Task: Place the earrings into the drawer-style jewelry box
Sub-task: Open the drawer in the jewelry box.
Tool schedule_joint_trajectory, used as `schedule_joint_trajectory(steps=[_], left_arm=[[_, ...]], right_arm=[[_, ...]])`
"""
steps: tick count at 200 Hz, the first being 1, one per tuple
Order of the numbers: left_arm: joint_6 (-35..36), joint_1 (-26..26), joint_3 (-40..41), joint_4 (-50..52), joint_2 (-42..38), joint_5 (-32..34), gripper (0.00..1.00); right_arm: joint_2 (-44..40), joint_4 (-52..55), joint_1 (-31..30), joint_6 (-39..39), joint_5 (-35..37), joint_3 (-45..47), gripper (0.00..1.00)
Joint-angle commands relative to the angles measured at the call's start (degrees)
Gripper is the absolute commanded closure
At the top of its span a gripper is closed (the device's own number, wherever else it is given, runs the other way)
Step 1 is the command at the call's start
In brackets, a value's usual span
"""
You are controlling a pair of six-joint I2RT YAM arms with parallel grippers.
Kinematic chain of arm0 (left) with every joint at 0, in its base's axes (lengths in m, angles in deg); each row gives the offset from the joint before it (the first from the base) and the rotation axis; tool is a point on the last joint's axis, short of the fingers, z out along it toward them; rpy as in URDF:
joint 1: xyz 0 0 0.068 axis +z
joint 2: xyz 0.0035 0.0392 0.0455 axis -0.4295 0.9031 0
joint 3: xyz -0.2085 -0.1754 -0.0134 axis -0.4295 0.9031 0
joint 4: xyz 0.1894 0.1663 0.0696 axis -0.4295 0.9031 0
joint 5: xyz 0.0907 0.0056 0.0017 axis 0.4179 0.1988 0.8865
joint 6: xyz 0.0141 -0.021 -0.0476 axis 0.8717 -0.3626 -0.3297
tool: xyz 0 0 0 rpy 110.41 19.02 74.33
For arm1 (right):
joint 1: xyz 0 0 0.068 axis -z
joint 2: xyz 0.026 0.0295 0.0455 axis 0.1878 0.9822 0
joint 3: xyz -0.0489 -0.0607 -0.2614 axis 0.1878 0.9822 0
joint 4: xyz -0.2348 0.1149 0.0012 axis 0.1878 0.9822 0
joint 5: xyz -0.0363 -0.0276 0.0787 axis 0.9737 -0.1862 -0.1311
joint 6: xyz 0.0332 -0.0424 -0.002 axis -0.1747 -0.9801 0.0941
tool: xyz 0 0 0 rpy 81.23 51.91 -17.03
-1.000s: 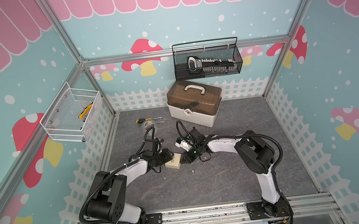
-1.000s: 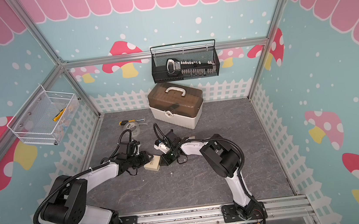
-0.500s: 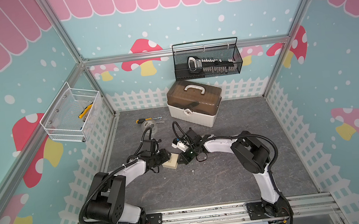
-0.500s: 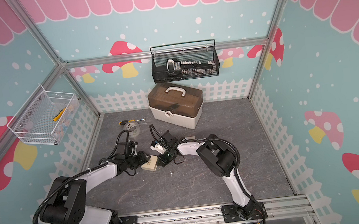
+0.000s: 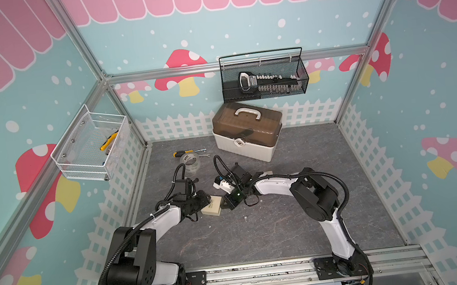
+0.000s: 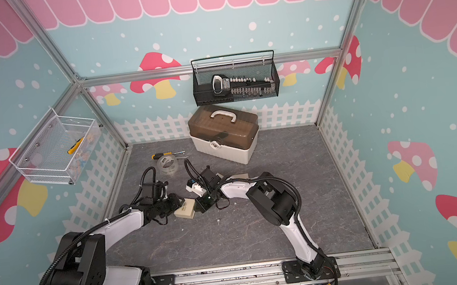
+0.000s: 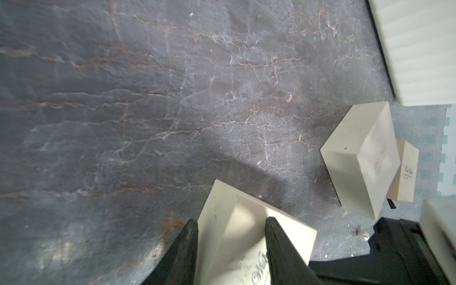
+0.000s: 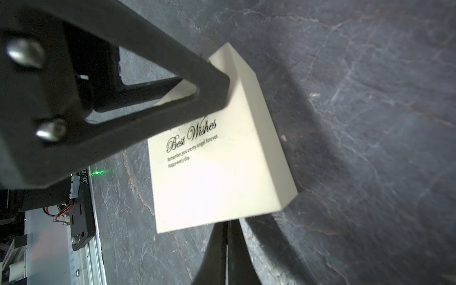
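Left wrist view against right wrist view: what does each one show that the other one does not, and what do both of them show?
Only the left wrist view: two other boxes close together, and the left gripper with a finger on either side of the printed box. Only the right wrist view: the words Best Wishes whole, and the right gripper shut at that box's edge. Both: the printed box, the grey table, a left finger.

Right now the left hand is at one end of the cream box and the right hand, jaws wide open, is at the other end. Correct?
Only the jaws are wrong: the right hand is shut, not wide open. The right wrist view shows its jaws pressed together at the edge of the cream box, with the left hand at the other end.
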Motion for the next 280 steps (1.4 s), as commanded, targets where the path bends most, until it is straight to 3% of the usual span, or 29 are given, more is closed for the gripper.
schedule_joint_trajectory(steps=[1, 253, 280], left_arm=[[-0.61, 0.51, 1.35, 2.85, 0.83, 2.22, 0.55], [0.50, 0.64, 0.63, 3.29, 2.66, 0.75, 0.54], [-0.56, 0.65, -0.40, 3.30, 0.89, -0.93, 0.41]], right_arm=[[-1.70, -0.10, -0.22, -0.17, 0.47, 1.79, 1.00], [-11.41, 1.13, 2.07, -2.32, 2.92, 15.93, 1.00], [-12.76, 1.11, 2.07, -2.25, 3.48, 15.79, 0.79]])
